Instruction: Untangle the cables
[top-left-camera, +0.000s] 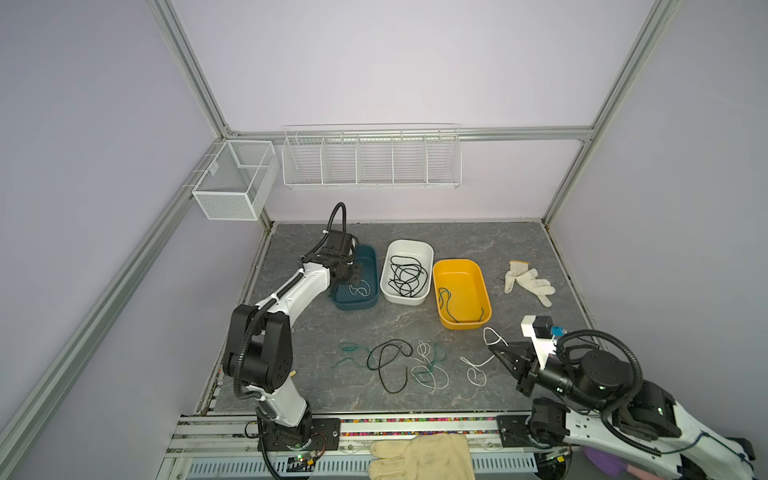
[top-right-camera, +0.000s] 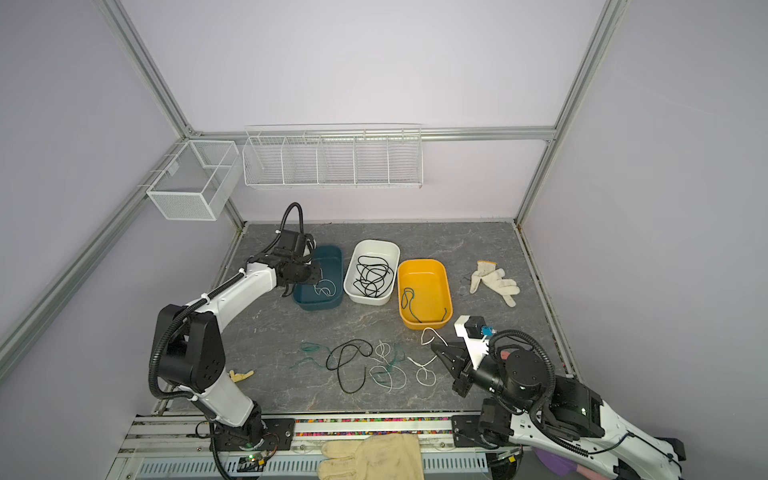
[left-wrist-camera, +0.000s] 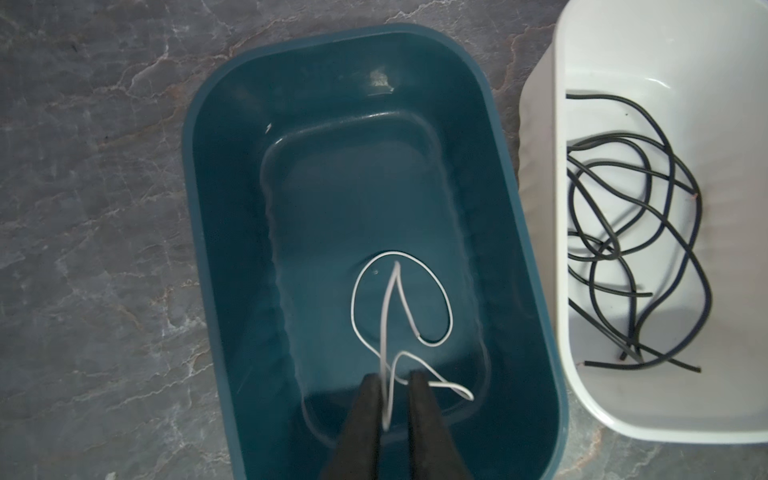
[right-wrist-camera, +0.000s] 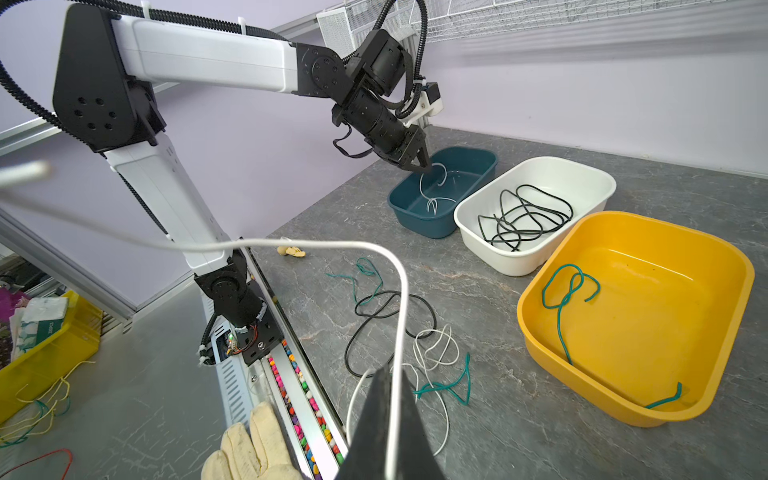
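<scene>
over the teal bin (top-left-camera: 353, 305) at centre left, left hand (left-wrist-camera: 395, 376) slightly parted around a white cable (left-wrist-camera: 399, 252); right hand (right-wrist-camera: 388, 370) clamps another cable (right-wrist-camera: 401, 291).

Top views overlook the whole table (top-left-camera: 478, 241); wrist cameras sit close

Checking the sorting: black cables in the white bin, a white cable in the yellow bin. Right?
No: the yellow bin holds a teal-green cable, not a white one, as the right wrist view shows. The white bin does hold black cables.
</scene>
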